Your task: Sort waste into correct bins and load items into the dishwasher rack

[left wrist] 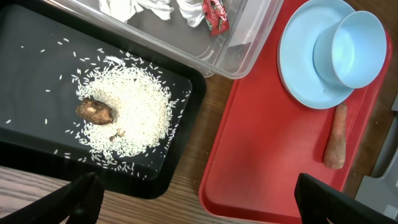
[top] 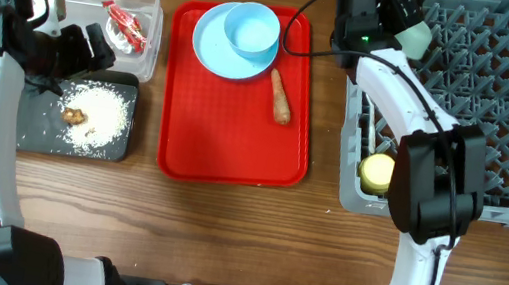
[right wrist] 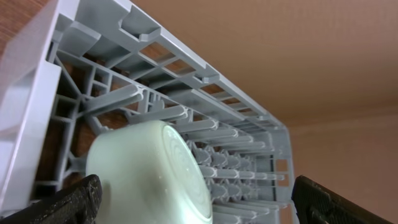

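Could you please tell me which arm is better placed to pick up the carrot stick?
Left. Its open, empty tool hovers near the black tray, beside the red tray holding the carrot stick. The right tool is away at the dishwasher rack, open over a whitish bowl.

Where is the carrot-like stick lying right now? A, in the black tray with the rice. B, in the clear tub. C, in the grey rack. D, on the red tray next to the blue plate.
D: the orange-brown carrot-like stick lies on the flat red tray, next to the pale blue plate.
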Controlling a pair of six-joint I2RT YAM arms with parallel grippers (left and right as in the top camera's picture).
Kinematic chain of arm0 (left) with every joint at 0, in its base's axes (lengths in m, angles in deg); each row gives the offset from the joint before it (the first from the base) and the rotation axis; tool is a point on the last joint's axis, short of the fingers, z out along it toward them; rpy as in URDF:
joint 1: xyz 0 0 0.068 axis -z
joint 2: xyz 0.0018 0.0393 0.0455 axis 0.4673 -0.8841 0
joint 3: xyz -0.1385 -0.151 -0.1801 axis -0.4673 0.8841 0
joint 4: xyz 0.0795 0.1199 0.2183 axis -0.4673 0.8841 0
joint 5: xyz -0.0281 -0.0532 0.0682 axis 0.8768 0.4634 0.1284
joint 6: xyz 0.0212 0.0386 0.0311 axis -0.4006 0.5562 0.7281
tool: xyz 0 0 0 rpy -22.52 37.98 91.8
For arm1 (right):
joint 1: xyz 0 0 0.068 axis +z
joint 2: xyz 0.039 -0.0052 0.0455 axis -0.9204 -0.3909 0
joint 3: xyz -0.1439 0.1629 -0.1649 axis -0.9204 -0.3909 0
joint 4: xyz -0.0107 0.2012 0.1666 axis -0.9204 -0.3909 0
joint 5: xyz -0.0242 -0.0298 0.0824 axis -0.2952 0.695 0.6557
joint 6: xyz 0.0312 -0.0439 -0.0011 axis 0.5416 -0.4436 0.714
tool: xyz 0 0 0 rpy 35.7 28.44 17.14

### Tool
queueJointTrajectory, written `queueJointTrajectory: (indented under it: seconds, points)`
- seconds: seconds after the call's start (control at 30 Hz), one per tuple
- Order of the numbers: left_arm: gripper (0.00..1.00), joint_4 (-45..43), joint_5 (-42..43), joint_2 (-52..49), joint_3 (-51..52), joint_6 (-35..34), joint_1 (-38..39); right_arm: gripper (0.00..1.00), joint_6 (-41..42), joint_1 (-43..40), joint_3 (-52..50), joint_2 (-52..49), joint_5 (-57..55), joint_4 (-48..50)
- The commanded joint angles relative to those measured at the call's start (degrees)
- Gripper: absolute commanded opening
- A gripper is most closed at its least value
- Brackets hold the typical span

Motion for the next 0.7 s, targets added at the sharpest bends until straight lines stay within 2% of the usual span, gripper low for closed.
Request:
queueJointTrajectory:
  seconds: [0.0,0.17,0.23,0.37,0.43,0.5,0.67]
  points:
    - [1.00,-0.02,0.09,1.14,-0.02,-0.11,-0.33,1.00,7.96,0.07,-0.48,2.78,5.77,-2.67]
    - [1.00,-0.02,0.09,1.14,-0.02,-0.11,-0.33,1.00,23.45,0.02,-0.46,9.77,21.94,-10.32]
    - [1.00,-0.04,0.09,1.14,-0.02,-0.11,-0.33,1.00,30.95,0.07,-0.46,13.73,32.94,-15.06]
    - [1.00,-0.02,0.07,1.14,-0.02,-0.11,-0.33,1.00,39.89,0.07,-0.46,20.44,53.13,-22.21]
    - [1.00,-0.02,0.09,1.14,-0.02,-0.11,-0.33,1.00,45.20,0.07,-0.48,21.81,61.09,-21.57]
    - [1.00,-0.04,0.09,1.14,-0.02,-0.11,-0.33,1.00,46.95,0.48,-0.46,21.86,67.41,-18.78]
    - [1.00,-0.02,0.09,1.14,-0.02,-0.11,-0.33,0.98,55.36,5.44,-0.46,18.27,61.11,-14.93]
